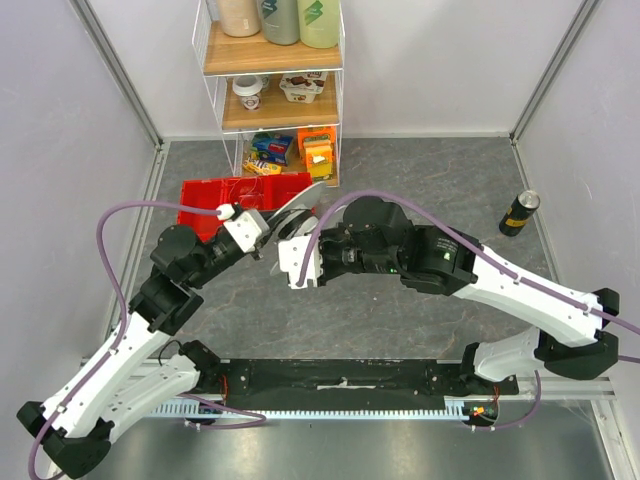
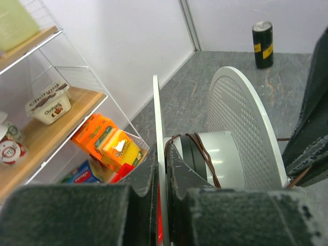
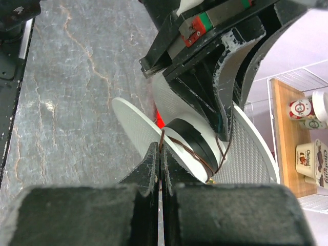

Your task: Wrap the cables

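The cable is a hair-thin brown wire (image 3: 190, 151), wound a few turns round the hub of a white spool (image 3: 134, 128) with perforated flanges. My right gripper (image 3: 160, 154) is shut on the wire where it leaves the hub, right beside the near flange. My left gripper (image 2: 163, 169) is shut on the edge of one spool flange (image 2: 158, 128) and holds the spool up above the table. The wire (image 2: 203, 154) loops over the grey hub next to a black band. In the top view the spool (image 1: 303, 207) sits between the left gripper (image 1: 262, 232) and right gripper (image 1: 300, 245).
A red bin (image 1: 240, 195) lies just behind the spool. A wire shelf (image 1: 270, 100) with food packs stands at the back; orange boxes (image 2: 105, 141) are on its low level. A black and yellow can (image 1: 519, 212) stands at the right. The walls are close on both sides.
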Robot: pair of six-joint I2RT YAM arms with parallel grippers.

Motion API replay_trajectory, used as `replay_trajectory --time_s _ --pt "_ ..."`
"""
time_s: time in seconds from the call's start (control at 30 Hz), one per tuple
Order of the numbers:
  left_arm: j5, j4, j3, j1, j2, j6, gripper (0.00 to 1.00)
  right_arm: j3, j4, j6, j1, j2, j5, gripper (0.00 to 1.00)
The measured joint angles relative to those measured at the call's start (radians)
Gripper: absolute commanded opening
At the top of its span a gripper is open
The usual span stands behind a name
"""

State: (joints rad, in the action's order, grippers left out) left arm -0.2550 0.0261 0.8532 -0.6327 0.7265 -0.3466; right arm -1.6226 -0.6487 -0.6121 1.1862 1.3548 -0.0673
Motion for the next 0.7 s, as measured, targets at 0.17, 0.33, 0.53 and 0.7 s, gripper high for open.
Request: replay_trajectory --time_s 0.17,0.33,0.53,0.7 --pt "-0.027 0.004 -0.002 -0.005 0.010 -0.069 0.02 0.001 -0.026 0.028 0.002 0.000 -0.007 0.00" --pt "0.048 -0.032 -0.008 -0.023 0.019 -0.036 0.02 0.025 0.025 0.189 -0.010 -0.019 0.021 0.00" --pt "0.158 -0.128 -0.033 -0.053 0.032 -0.002 0.02 0.045 0.109 0.457 -0.055 -0.033 0.050 0.00" --pt "0.254 -0.214 -0.062 -0.090 0.039 -0.020 0.01 0.048 0.144 0.705 -0.122 -0.033 0.007 0.00"
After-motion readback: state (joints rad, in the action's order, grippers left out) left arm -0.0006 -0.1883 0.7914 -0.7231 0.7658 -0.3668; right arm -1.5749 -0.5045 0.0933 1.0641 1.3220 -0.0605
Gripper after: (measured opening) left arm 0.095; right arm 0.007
